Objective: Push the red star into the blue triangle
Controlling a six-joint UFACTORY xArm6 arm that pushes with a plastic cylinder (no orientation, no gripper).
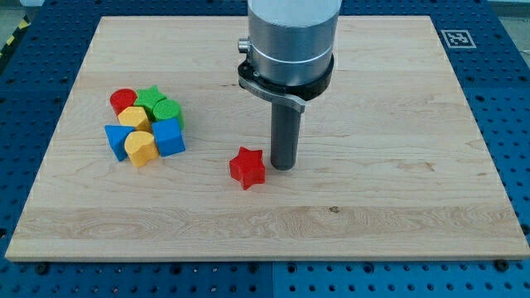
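The red star (pixel 247 167) lies on the wooden board near the middle, a little below centre. My tip (pixel 284 168) stands just to the star's right, very close to it or touching it. The blue triangle (pixel 118 138) lies far to the view's left, at the left edge of a cluster of blocks.
The cluster on the left also holds a red cylinder (pixel 123 101), a green star (pixel 150 98), a green block (pixel 167 111), a yellow block (pixel 135 118), a yellow cylinder-like block (pixel 141 148) and a blue cube (pixel 169 137). The board (pixel 373 207) lies on a blue perforated table.
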